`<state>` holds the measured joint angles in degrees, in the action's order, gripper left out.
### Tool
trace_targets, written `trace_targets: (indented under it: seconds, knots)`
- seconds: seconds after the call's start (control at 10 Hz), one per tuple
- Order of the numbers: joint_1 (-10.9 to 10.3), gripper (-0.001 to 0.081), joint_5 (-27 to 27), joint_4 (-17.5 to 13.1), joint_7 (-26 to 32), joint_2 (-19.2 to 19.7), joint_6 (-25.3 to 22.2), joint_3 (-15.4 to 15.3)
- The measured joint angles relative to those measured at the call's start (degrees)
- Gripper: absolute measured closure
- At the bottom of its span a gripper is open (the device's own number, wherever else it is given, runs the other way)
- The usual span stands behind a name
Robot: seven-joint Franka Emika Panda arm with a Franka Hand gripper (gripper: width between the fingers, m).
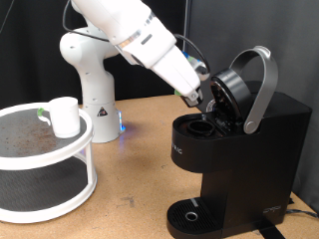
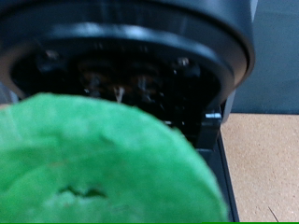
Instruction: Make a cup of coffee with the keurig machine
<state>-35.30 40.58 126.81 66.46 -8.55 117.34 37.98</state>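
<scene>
The black keurig machine (image 1: 249,149) stands at the exterior view's right with its grey lid handle (image 1: 261,85) raised and the brew head open. My gripper (image 1: 204,100) is at the open pod chamber, just above it. In the wrist view a green-topped coffee pod (image 2: 103,159) fills the foreground, blurred and close, held in front of the machine's open dark brew head (image 2: 131,47); my fingers do not show there. The white cup (image 1: 65,116) stands on the top tier of a round stand at the exterior view's left, far from the gripper.
The white two-tier round stand (image 1: 50,189) takes up the exterior view's lower left. The white robot base (image 1: 95,80) stands behind it. The machine's round drip tray (image 1: 189,214) holds nothing. Brown tabletop (image 1: 135,149) lies between the stand and the machine.
</scene>
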Motion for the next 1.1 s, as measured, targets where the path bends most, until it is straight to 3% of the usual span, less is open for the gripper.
trace_targets:
  seconds: [1.1]
  knots:
    - [0.0, 0.0324, -0.1, 1.3, 0.0, 5.5, 3.1, -3.0]
